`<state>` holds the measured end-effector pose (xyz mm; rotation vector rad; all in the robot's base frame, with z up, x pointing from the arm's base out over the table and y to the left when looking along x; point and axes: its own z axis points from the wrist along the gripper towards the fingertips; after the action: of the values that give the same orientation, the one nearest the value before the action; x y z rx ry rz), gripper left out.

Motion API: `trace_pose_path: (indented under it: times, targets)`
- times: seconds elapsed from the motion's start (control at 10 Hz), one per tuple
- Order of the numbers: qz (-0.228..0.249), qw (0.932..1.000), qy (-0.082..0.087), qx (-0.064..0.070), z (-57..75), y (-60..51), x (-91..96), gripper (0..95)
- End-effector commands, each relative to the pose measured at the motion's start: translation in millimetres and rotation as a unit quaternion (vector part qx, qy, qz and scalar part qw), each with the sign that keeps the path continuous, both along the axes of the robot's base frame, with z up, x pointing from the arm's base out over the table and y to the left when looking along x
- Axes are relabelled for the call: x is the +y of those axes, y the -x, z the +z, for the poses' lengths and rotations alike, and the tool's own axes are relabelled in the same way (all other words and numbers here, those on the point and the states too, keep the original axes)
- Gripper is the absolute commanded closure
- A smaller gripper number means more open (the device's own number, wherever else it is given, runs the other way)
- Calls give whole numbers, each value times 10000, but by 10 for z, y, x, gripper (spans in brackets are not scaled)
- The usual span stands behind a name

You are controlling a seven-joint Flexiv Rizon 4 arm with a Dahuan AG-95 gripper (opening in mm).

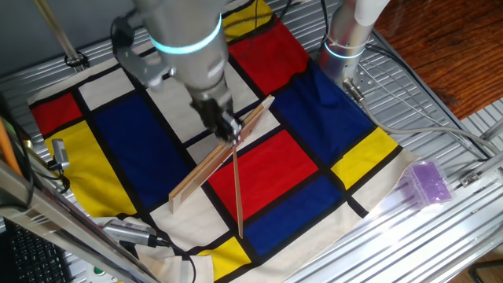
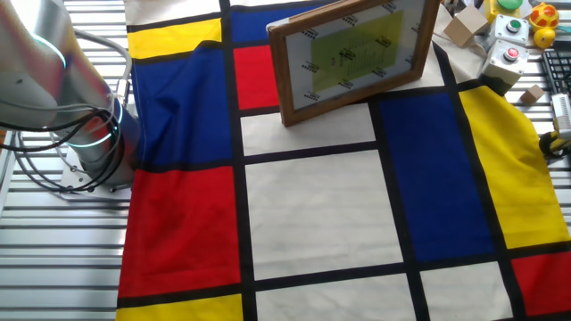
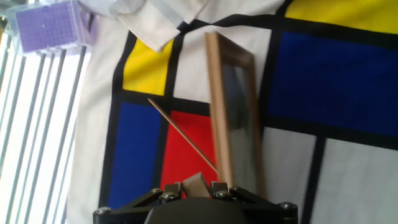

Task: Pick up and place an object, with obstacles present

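In the hand view my gripper (image 3: 194,188) is shut on the tiny tan wooden cube (image 3: 198,181), held between the two fingertips above the red patch of the cloth. The wooden picture frame, standing on edge, runs away from the fingers just to their right. The thin strip (image 3: 183,135) slants from the frame's near end to the upper left. In one fixed view the gripper (image 1: 228,130) hovers right over the frame (image 1: 216,161), where the strip (image 1: 237,192) meets it. The cube is hidden there. The other fixed view shows the frame (image 2: 352,55) but not the gripper.
A purple translucent box (image 1: 428,182) sits on the metal table past the cloth's edge, and shows in the hand view (image 3: 50,25) at top left. The arm's base (image 2: 85,134) stands at the cloth's side. Buttons and wooden blocks (image 2: 500,27) lie beyond one corner.
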<state>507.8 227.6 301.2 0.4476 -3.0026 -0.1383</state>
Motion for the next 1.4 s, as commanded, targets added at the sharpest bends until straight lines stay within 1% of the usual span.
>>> trace_pose_path:
  times: [0.1,0.2,0.3,0.4,0.8,0.9,1.0,1.1,1.2,1.4]
  targets:
    - [-62,10000,25,-64,-184,-9,129,950]
    - [-72,9999,29,-79,-218,-10,152,950]
    - [-104,9999,44,-82,-341,-1,219,950]
    - [-84,9999,27,-96,-391,5,224,950]
    - [55,10000,52,-60,-391,5,224,950]
    - [172,9998,82,-60,-391,5,224,950]
    - [288,9994,189,-31,-391,5,224,950]
    - [405,9987,299,-34,-391,5,224,950]
    - [528,9980,339,-33,-391,5,224,950]
    - [700,9971,307,-47,-391,5,224,950]
